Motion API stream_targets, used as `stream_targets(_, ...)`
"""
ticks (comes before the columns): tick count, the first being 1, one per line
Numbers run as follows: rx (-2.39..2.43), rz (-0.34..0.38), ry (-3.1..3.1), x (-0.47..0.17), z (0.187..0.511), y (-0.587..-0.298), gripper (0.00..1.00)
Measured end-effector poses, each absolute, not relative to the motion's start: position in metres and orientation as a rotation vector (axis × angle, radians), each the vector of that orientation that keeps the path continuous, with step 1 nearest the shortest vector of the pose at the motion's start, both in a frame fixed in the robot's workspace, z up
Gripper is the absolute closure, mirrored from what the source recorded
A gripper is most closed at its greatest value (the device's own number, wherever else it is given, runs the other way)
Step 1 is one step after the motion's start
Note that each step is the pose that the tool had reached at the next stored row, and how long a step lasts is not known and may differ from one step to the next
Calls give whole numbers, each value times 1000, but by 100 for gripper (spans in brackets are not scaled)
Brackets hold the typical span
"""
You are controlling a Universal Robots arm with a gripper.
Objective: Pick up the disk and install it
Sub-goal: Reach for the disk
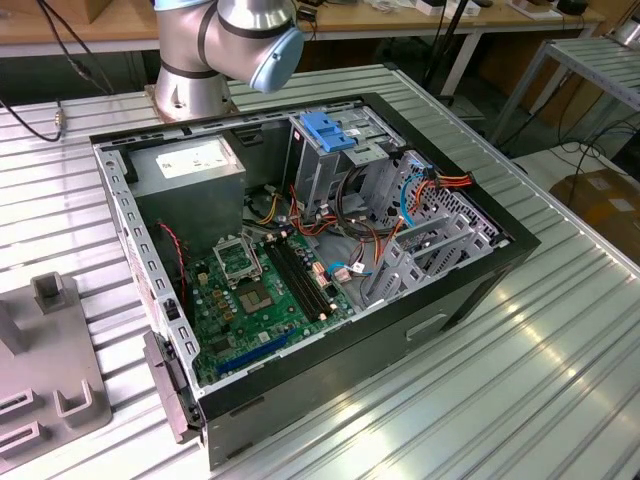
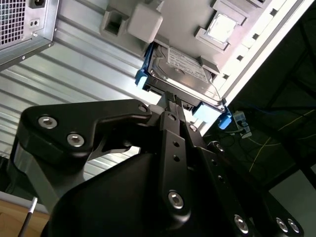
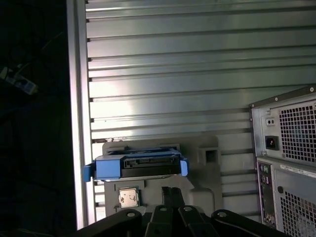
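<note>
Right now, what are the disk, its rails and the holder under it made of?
Disk: metal, going by the dull silver edge; white label on its face looks like paper. Rails: blue plastic, matte, moulded look. Holder: matte grey, moulded shapes, likely plastic; painted metal not ruled out.

The counter is a wide surface of ribbed silver metal, with long grooves that run along it. A black computer case lies on its side in the middle of the counter, with the open side turned up. To the exterior view's left of the case, a flat grey holder plate with raised blocks rests on the counter, apart from the case. Behind the case, the round base of the arm stands on the counter. A thin black cable lies on the grooves, further to the exterior view's left of this base.

In both wrist views the grey plate lies on the grooved counter, near its edge and beside the case's back panel.
</note>
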State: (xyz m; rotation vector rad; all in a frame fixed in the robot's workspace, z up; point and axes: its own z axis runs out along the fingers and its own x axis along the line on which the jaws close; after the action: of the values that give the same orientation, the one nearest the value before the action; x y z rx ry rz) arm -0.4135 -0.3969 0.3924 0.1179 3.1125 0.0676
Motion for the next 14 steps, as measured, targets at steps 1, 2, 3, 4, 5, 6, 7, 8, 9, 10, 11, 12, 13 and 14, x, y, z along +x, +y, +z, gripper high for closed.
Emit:
stream_targets(1, 118, 68, 3113, -418, 392, -397, 90)
stream_targets(2, 118, 68, 3113, -421, 392, -397, 90)
stream_targets(3, 118, 68, 3113, -423, 392, -397, 90)
stream_targets(4, 118, 68, 3112, -425, 392, -397, 90)
stream_targets(5, 118, 68, 3112, -427, 392, -397, 90)
stream_targets(6, 118, 68, 3113, -429, 392, -397, 90)
stream_targets(7, 118, 68, 3112, -432, 392, -396, 90)
stream_targets(8, 118, 68, 3113, -434, 392, -396, 90)
stream_targets(9, 118, 68, 3112, -437, 392, -396, 90)
stream_targets(10, 118, 68, 3112, -440, 392, -396, 90)
stream_targets(11, 118, 68, 3113, -443, 392, -395, 90)
stream_targets(12, 118, 68, 3112, -450, 392, -395, 90)
stream_targets(13, 118, 68, 3112, -454, 392, -395, 90)
stream_targets(14, 118, 68, 3112, -457, 392, -395, 90)
